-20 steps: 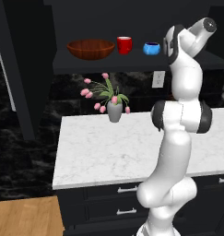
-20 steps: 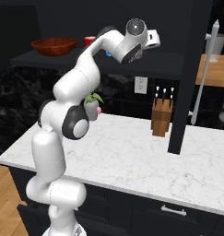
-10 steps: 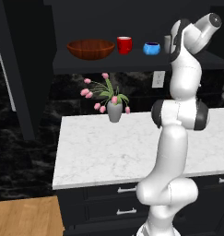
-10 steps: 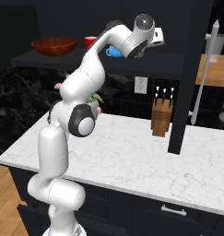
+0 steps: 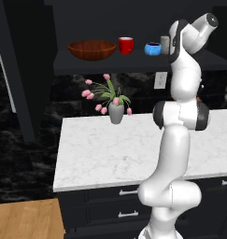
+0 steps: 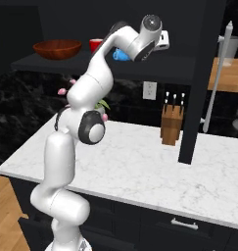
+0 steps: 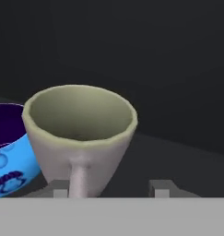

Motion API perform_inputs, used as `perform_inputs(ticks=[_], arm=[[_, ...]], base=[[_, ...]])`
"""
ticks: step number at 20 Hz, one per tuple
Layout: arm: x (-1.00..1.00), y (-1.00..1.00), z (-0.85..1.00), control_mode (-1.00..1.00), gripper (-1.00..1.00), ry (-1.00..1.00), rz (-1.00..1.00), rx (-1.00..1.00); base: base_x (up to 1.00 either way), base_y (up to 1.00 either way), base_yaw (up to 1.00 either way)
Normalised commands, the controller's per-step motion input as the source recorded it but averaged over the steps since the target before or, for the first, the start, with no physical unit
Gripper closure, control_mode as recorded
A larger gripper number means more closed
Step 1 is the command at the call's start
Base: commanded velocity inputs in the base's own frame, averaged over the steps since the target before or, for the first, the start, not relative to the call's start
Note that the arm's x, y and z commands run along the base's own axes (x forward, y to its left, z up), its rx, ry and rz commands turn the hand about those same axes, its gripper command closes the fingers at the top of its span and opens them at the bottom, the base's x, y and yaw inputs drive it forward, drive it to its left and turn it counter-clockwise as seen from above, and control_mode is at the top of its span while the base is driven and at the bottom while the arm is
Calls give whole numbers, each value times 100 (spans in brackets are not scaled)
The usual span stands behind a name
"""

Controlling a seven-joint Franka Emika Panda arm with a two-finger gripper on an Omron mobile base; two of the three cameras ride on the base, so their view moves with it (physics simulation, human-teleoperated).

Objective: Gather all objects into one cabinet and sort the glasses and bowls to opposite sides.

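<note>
since a second ago the arm has been straightened up toward the shelf and the hand pushed further in; wooden bowl, red cup and vase are unchanged. grey-beige cup (image 7: 80,138) is seen upright on the cabinet shelf (image 5: 133,63), right in front of the gripper (image 7: 111,189). it sits between the two finger tips but nearer the left one (image 7: 60,189), its handle pointed back at the camera. the right tip (image 7: 160,188) is clear of the cup with open shelf between them. jaws are parted wider than the cup's base; no grip is visible, cup stands on the shelf by itself. in the left base view the same cup (image 5: 165,44) is partly hidden behind the arm's upper link, just right of the blue bowl (image 5: 152,48).

blue bowl (image 7: 9,156) is just beside the cup in the hand view, touching or nearly so; contact cannot be told. shelf order, left to right in the left base view: wooden bowl (image 5: 92,49), red cup (image 5: 126,45), blue bowl, grey-beige cup. wooden bowl and red cup are near each other, a gap is left between red cup and blue bowl. in the right base view the wooden bowl (image 6: 57,48) is at the far left, red cup (image 6: 95,45) and blue bowl (image 6: 121,55) are partly covered by the arm.

below the shelf, the tulip vase (image 5: 116,112) is set at the back of the white marble counter (image 5: 110,154). a knife block (image 6: 171,125) is on the counter further right.
</note>
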Motion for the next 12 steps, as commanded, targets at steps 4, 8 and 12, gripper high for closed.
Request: perform_inputs(ticks=[4,8,12], arm=[[-9,4,0,-100,-100,-3,0,0],[-47,8,10,-100,-100,-14,0,0],[-84,28,8,-100,-100,-17,0,-1]], base=[[0,0,0],[0,0,0],[0,0,0]])
